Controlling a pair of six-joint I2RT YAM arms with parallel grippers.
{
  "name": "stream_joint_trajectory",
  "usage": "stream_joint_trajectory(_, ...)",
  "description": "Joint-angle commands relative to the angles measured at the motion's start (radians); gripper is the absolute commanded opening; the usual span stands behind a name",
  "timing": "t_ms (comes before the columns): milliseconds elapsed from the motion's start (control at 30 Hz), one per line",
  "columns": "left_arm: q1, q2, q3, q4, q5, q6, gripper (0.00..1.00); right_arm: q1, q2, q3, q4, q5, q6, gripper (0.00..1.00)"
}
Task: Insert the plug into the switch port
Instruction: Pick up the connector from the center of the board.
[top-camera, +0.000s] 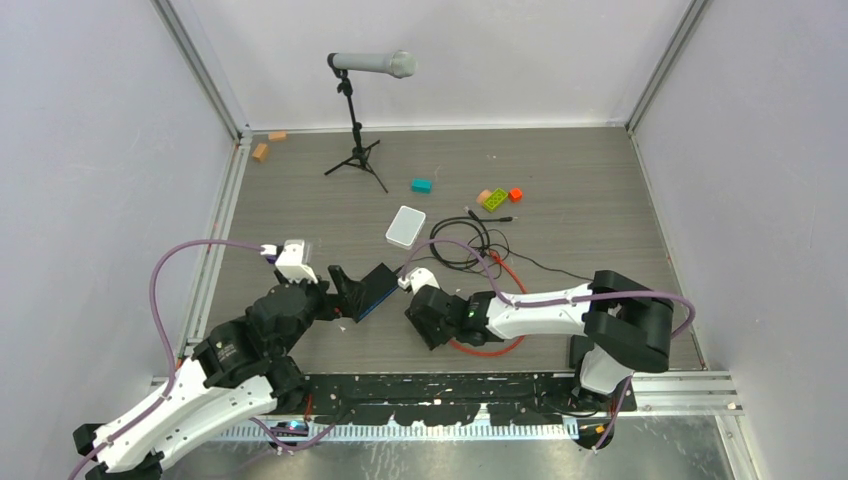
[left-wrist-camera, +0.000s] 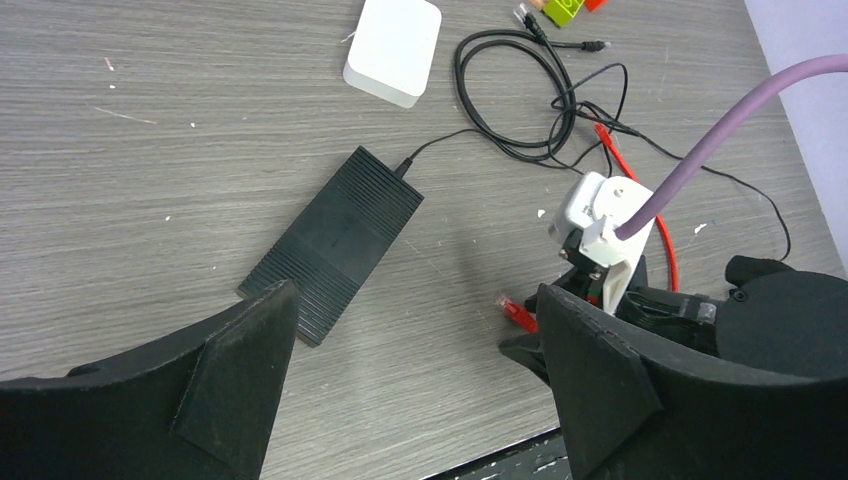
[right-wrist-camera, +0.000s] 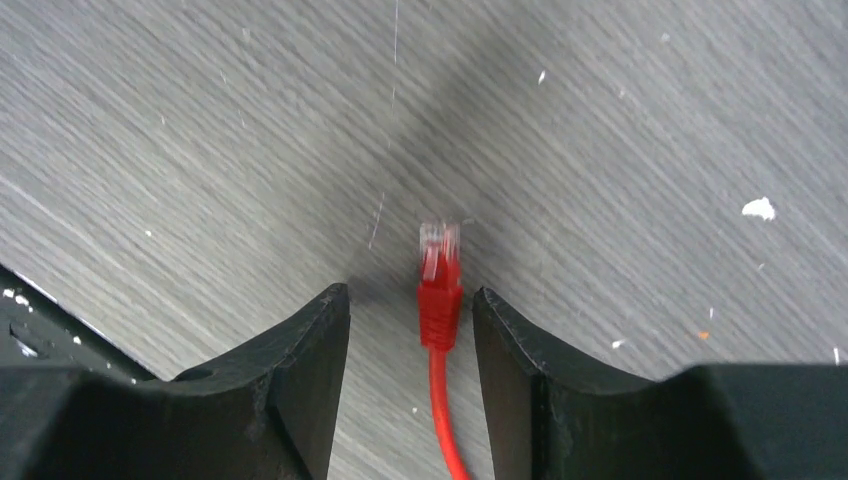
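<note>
the right gripper (right-wrist-camera: 410, 300) hangs low over the table (right-wrist-camera: 200, 150), jaws apart, with the plug (right-wrist-camera: 440, 270) on the red cable (right-wrist-camera: 441, 420) lying between them, apart from the black box (left-wrist-camera: 335, 240). the left gripper (left-wrist-camera: 412, 300) is wide open above that box, holding nothing; the ports are too small to make out.

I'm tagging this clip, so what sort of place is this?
Probably a lab robot test cell: pale walls on metal rails box in the table, a microphone on a tripod stands at the back, and toy blocks lie scattered.
</note>
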Motion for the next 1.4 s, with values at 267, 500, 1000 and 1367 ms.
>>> stream_joint_trajectory(267,-0.001,-0.006,0.015,0.014,-0.022,-0.012,0.90,0.003,-0.020,0.003,-0.263,-0.078,0.130,0.43)
stream_joint_trajectory(500,-0.001,-0.010,0.009,0.017,-0.019,-0.015,0.90,0.004,-0.011,-0.007,-0.236,-0.069,0.106,0.11)
stream_joint_trajectory(1000,-0.001,0.094,-0.020,0.187,0.109,0.011,0.91,0.062,-0.671,-0.002,-0.177,-0.018,-0.095,0.00)
stream_joint_trajectory(1367,-0.002,0.306,0.004,0.470,0.507,0.126,0.85,0.207,-0.744,0.138,-0.139,-0.186,-0.156,0.01)
